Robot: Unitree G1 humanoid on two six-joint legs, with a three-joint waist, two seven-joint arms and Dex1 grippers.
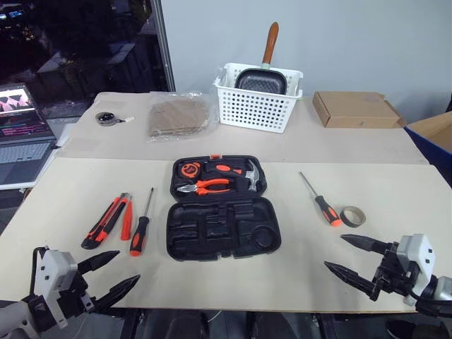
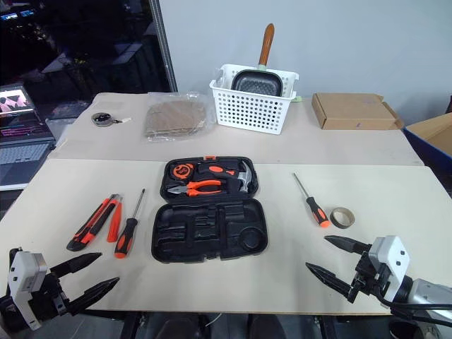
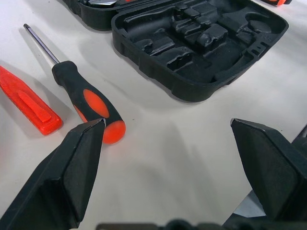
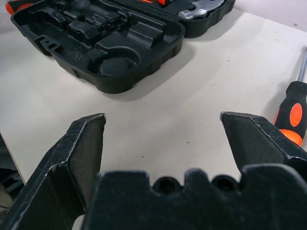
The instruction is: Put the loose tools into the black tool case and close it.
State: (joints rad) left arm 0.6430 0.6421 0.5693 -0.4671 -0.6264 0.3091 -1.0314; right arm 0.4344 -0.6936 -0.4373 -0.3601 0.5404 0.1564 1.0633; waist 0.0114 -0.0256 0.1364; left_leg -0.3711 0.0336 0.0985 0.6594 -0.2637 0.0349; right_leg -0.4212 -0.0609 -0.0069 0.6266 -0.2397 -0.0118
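A: Tools first, nearest you. Your left tool (image 1: 113, 277) and right tool (image 1: 354, 256) both hover over the bench's (image 1: 304, 272) front edge, fingers spread wide, pinching nothing.

B: And the things you are to pack?

A: Just beyond the left tool lie three: the utility knife (image 1: 104, 222), the slim red stick tool (image 1: 127, 219) and one screwdriver (image 1: 141, 230), side by side, the knife and the red stick touching or nearly so. Beyond the right tool lie the second screwdriver (image 1: 322, 203) and, just beside its handle, the tan tape roll (image 1: 353, 216). Between the two groups the black tool case (image 1: 222, 226) lies open flat: the near half shows bare moulded recesses, while the far half carries the pliers (image 1: 205, 186) and the hammer (image 1: 248, 176).

B: How will they handle?

A: Judged from their look, all are light and rigid. Take each screwdriver across its thick rubber-like handle, not the thin steel shaft, which would likely roll or slip between your fingers. The knife is flat: pinch it across its narrow sides at mid-length. The red stick lies close against the knife, so you will probably want to lift the knife first. The roll is low and hollow: straddle its wall. The case lid is stiff, probably light enough to push over from its far rim.

B: Farther back?

A: A white basket (image 1: 258, 106) holding a pan (image 1: 261, 79).
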